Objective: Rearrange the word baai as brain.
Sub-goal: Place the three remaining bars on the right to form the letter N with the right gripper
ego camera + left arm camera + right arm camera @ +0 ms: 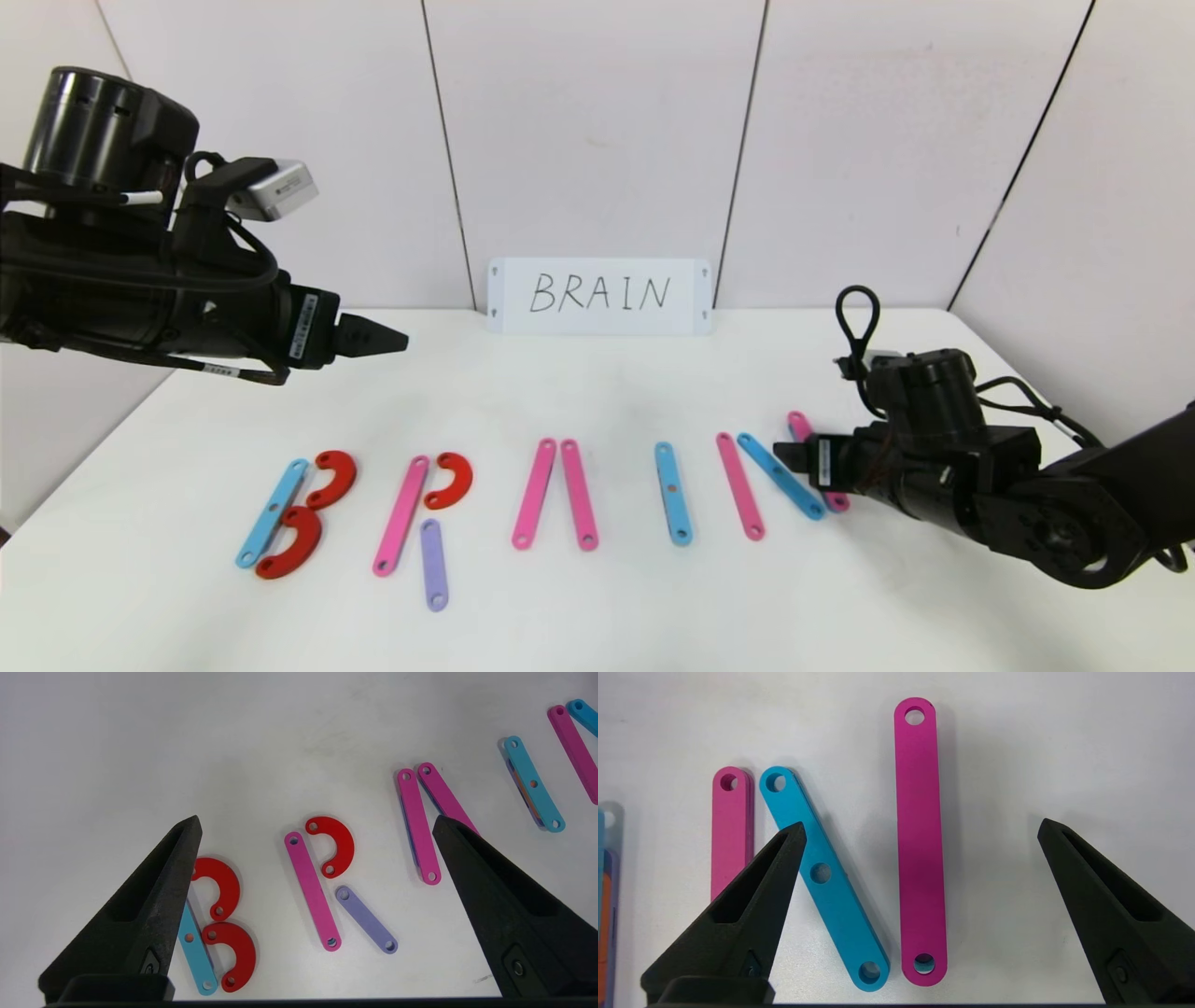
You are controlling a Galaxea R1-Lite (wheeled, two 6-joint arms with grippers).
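The word lies in a row on the white table (597, 392). B is a blue strip (271, 511) with two red curves (331, 478). R is a pink strip (401, 515), a red curve (450, 481) and a purple strip (433, 564). A is two pink strips (534, 493). I is a blue strip (672, 493). N is a pink strip (739, 485), a slanted blue strip (780, 476) and a pink strip (920, 858). My right gripper (922, 826) is open and empty, low over that last pink strip. My left gripper (316, 819) is open and empty, raised above the B and R.
A white card (599, 296) with BRAIN handwritten in black leans against the back wall. The table's left edge runs well to the left of the B. The right arm's body covers the table to the right of the N.
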